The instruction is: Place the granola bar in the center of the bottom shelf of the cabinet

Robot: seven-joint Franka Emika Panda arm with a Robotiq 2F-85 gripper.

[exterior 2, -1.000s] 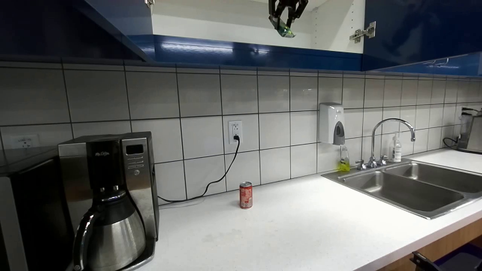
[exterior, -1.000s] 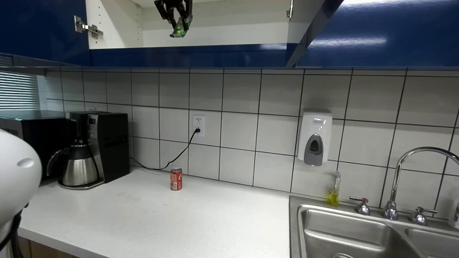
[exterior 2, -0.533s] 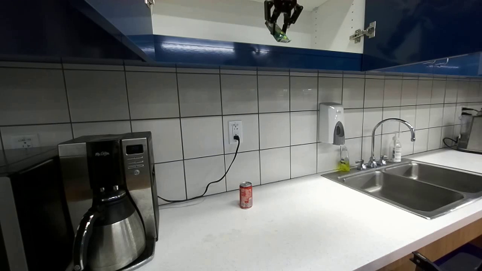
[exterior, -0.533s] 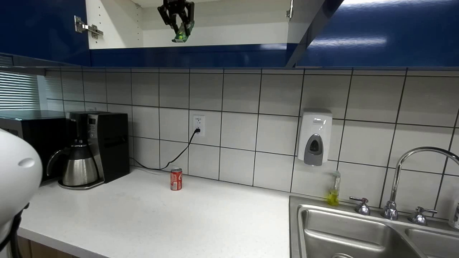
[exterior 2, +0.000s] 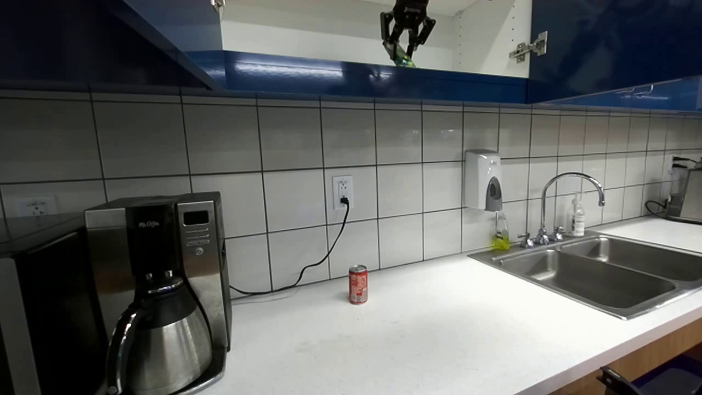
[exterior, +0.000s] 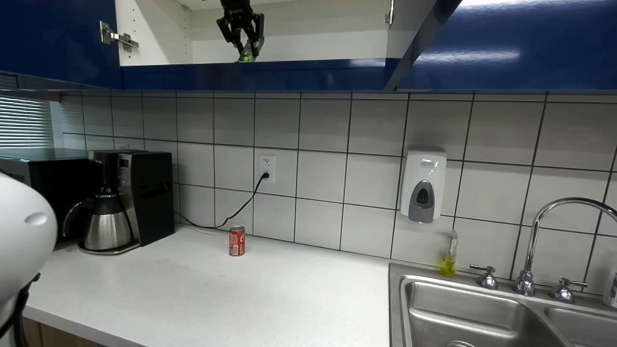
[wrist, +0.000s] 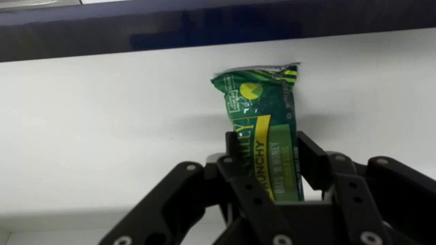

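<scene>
At far left in an exterior view, your robot's rounded white arm (exterior: pixel 26 231) bulged at the edge, a coffee maker (exterior: pixel 152 197) standing to its right. Next came a red can (exterior: pixel 236 241), upright on the counter (exterior: pixel 289 299). Higher up, your black gripper (exterior: pixel 248 50) pointed down inside the cabinet (exterior: pixel 313 43), its upper part cut off by the top of the view. You had its fingers (wrist: pixel 313 163) clamped on the granola bar (wrist: pixel 262 132), one at each long side. The bar slanted over the bottom shelf (wrist: pixel 102 136), its lower end meeting the line of the blue front edge (wrist: pixel 204 25) in both exterior views; whether it touched the shelf could not be told. Farther right, a soap dispenser (exterior: pixel 424 185) hung on the tiled wall (exterior: pixel 366 178), left of the faucet (exterior: pixel 524 283).
</scene>
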